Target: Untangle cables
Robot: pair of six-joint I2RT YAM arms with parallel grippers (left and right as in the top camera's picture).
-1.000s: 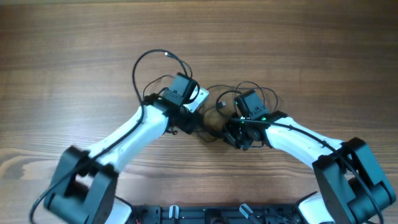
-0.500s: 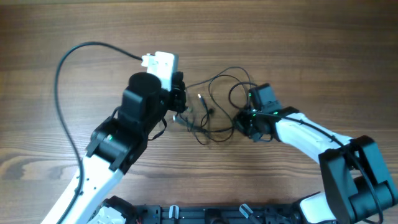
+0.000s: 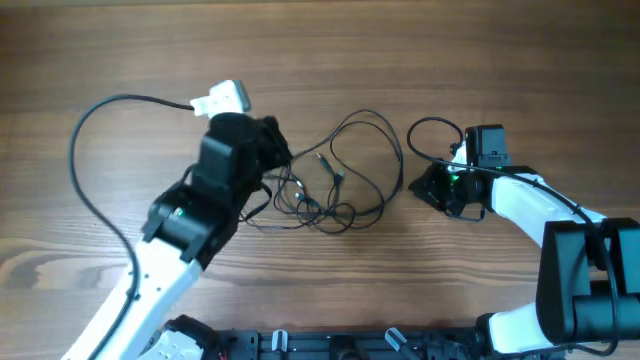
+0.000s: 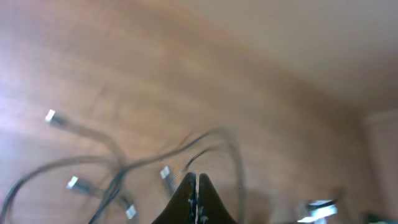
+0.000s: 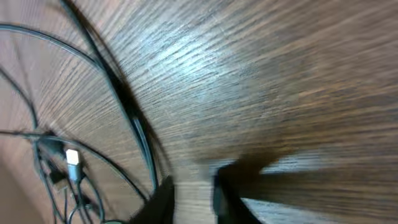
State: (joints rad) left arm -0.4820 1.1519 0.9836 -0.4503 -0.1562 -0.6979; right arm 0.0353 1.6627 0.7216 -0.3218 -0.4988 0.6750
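My left gripper point(image 4: 196, 199) has its fingers pressed together; I cannot tell whether a cord is caught between them. My right gripper point(image 5: 194, 198) shows a narrow gap, with one cord running just beside a finger. Since half a second ago it has drawn away to the right, and the cables point(image 3: 322, 210) lie spread wider on the table point(image 3: 480, 60), between both arms.

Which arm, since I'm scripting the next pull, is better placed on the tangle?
Probably right: the left gripper is high up, off to the left of and behind the cables' knot; the right gripper sits beside the outer loop.
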